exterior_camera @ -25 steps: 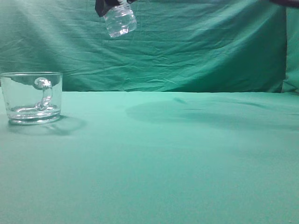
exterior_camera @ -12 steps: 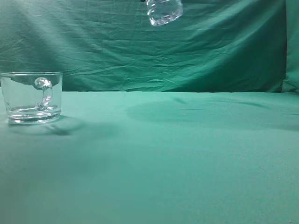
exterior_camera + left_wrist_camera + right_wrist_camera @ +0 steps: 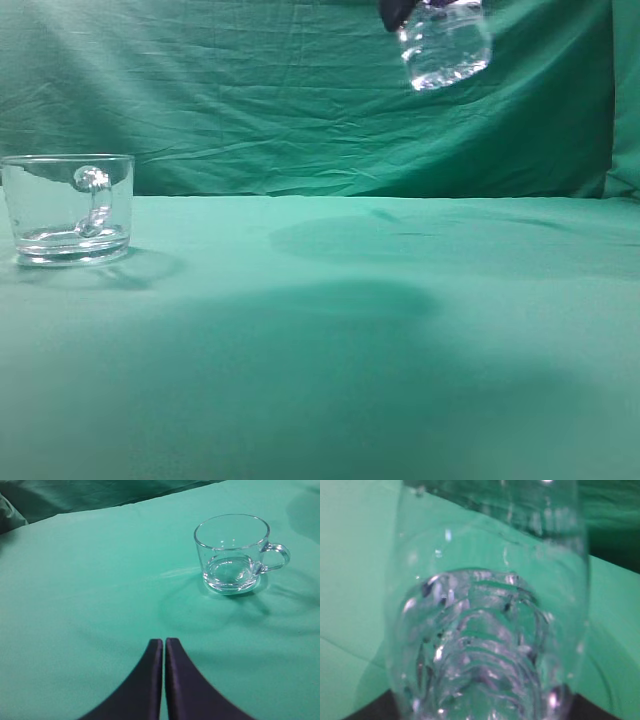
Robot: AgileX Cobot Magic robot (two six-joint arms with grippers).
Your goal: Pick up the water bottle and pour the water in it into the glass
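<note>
The glass (image 3: 70, 210), a short clear mug with a handle, stands on the green cloth at the far left; it also shows in the left wrist view (image 3: 232, 552), holding a little water at the bottom. The water bottle (image 3: 445, 45) hangs high at the top right of the exterior view, only its lower part in frame, held by my right gripper whose dark edge (image 3: 395, 12) shows beside it. In the right wrist view the ribbed bottle (image 3: 485, 630) fills the frame between the jaws. My left gripper (image 3: 164, 641) is shut and empty, low over the cloth, short of the glass.
A green cloth (image 3: 330, 350) covers the table and a green backdrop (image 3: 250, 110) hangs behind it. Shadows of the arm and the bottle lie on the cloth in the middle.
The bottle, held by my right gripper, has moved to the right along the top of the exterior view, away from the glass. The glass has not moved.
</note>
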